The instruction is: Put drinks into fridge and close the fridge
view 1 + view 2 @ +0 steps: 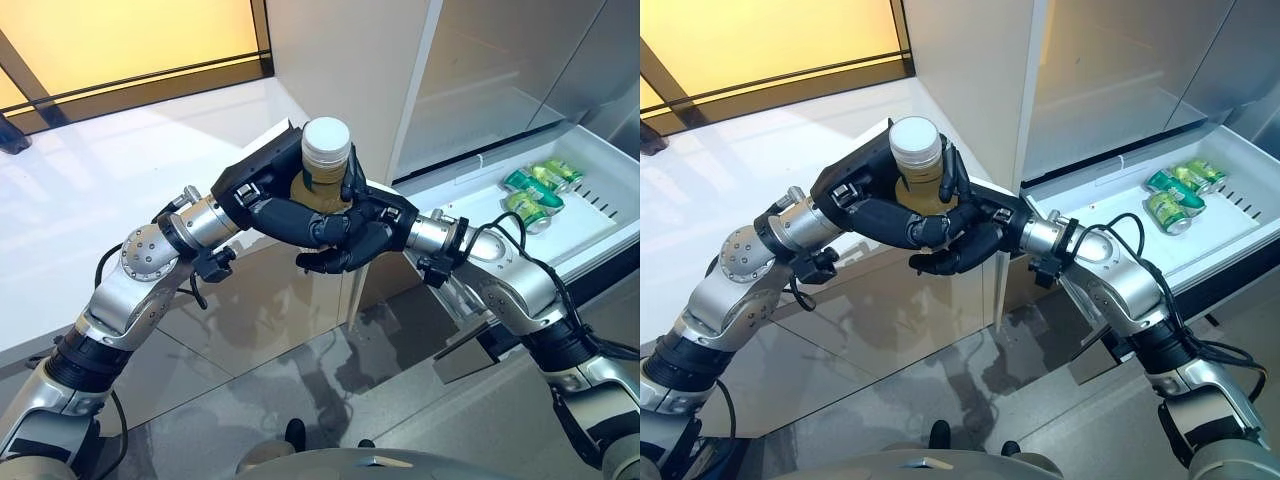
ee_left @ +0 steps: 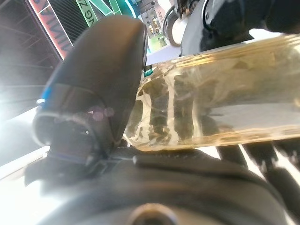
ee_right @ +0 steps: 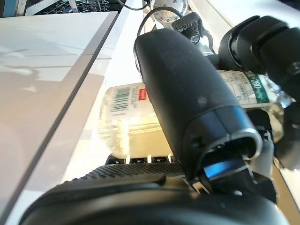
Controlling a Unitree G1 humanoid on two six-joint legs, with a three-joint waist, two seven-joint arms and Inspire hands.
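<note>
Fingers (image 1: 300, 222) of the left hand (image 1: 262, 190) are curling round the lower body of a bottle (image 1: 325, 170) with a white cap and pale amber liquid, and the fingers of the right hand (image 1: 372, 232) are open around the same bottle from the opposite side — only the left hand is gripping it, the hands' dark fingers overlapping beneath it. Both arms are meeting in the middle of the scene, the left one holding the bottle upright in the air, cap toward the camera, in front of the corner of a white counter (image 1: 120, 170) and just left of the open fridge (image 1: 500, 90). The left wrist view is showing the thumb pressing against the ribbed, clear wall of the bottle (image 2: 220, 93), and the right wrist view is showing its own thumb lying across the label side of the bottle (image 3: 126, 122) (a barcode is visible there, with the other hand's fingers closing in from the far side). To the right, the fridge's white door shelf (image 1: 590, 225) is standing open, and green cans (image 1: 535, 195) are lying on their sides in it, clustered together — well apart from the bottle. Grey glossy floor (image 1: 300, 380) is showing below the arms.
</note>
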